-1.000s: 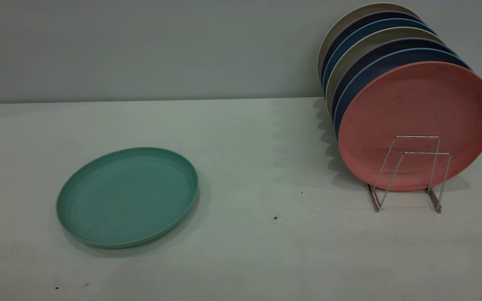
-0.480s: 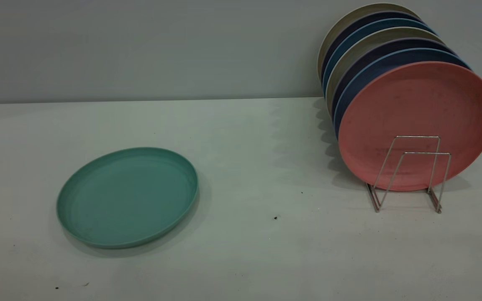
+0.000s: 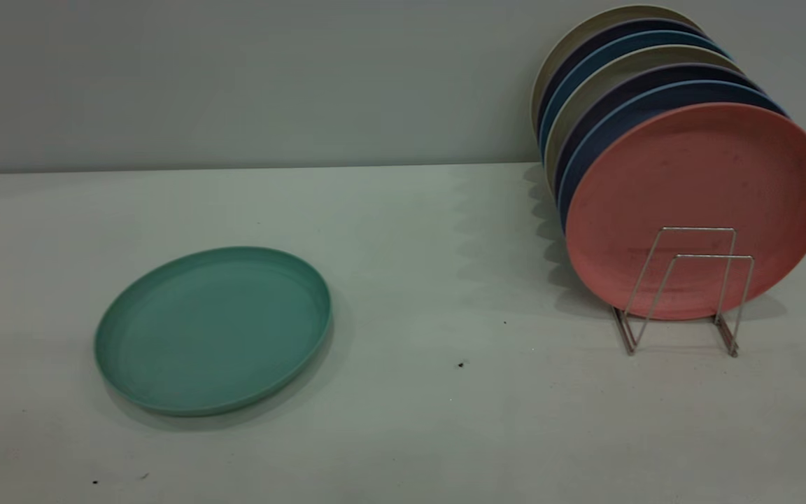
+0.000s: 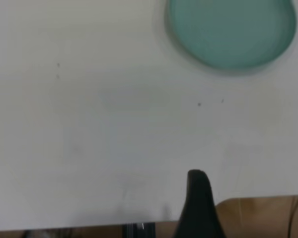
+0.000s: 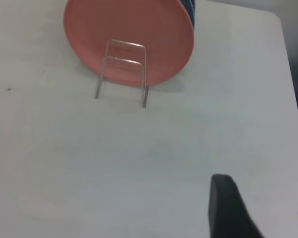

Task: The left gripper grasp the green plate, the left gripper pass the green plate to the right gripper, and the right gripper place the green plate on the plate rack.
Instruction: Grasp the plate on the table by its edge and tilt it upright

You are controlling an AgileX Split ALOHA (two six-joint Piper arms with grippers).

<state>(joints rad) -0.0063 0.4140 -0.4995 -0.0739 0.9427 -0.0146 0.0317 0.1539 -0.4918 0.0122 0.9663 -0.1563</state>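
The green plate [image 3: 213, 329] lies flat on the white table at the left, and it shows again far off in the left wrist view as the green plate [image 4: 232, 30]. The plate rack [image 3: 683, 290] stands at the right, with two empty wire loops at its front. Neither gripper shows in the exterior view. A dark part of my left gripper [image 4: 198, 208] hangs over the table's near edge, well away from the plate. My right gripper [image 5: 260, 203] hovers open over bare table, some way in front of the plate rack [image 5: 123, 72], holding nothing.
A pink plate [image 3: 697, 210] stands upright in the rack with several blue, dark and beige plates [image 3: 627, 77] stacked behind it. A grey wall runs along the back. Small dark specks [image 3: 460, 364] dot the table. Brown floor shows past the table edge [image 4: 258, 218].
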